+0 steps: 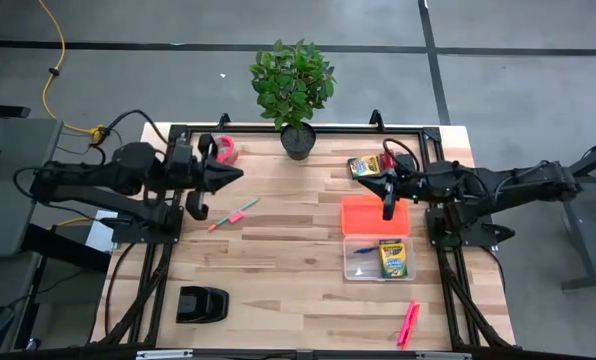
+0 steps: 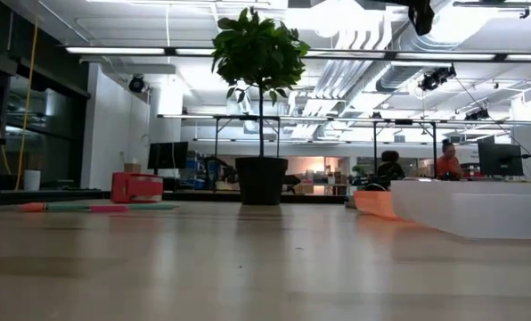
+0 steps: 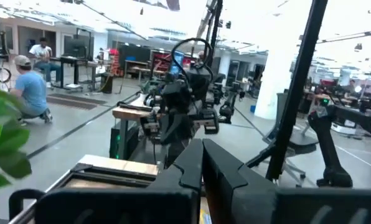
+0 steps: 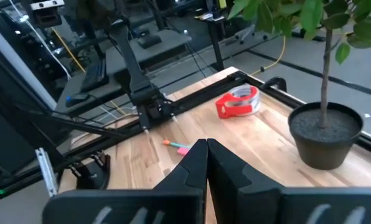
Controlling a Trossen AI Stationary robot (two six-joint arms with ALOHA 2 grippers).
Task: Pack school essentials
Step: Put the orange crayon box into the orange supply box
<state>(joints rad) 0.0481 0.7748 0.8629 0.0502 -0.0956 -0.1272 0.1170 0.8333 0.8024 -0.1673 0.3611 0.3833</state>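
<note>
My left gripper [image 1: 234,175] is shut and empty, held above the table's left part and pointing right; its fingers meet in the left wrist view [image 3: 203,155]. My right gripper [image 1: 376,186] is also shut and empty [image 4: 206,155]. It hovers over the far end of an orange lid [image 1: 372,215], beside one crayon box [image 1: 366,165] lying flat on the table. A clear box [image 1: 358,268] holds the second crayon box [image 1: 393,258] and a blue pen [image 1: 363,250]. A pink-and-green marker [image 1: 233,213] lies left of centre. A pink marker lies by the near edge.
A potted plant [image 1: 296,138] stands at the far edge in the middle, with a red tape roll [image 1: 225,150] to its left. A black holder [image 1: 201,304] sits near the near-left corner. Bare wood lies in the table's middle. People sit in the room beyond [image 2: 444,160].
</note>
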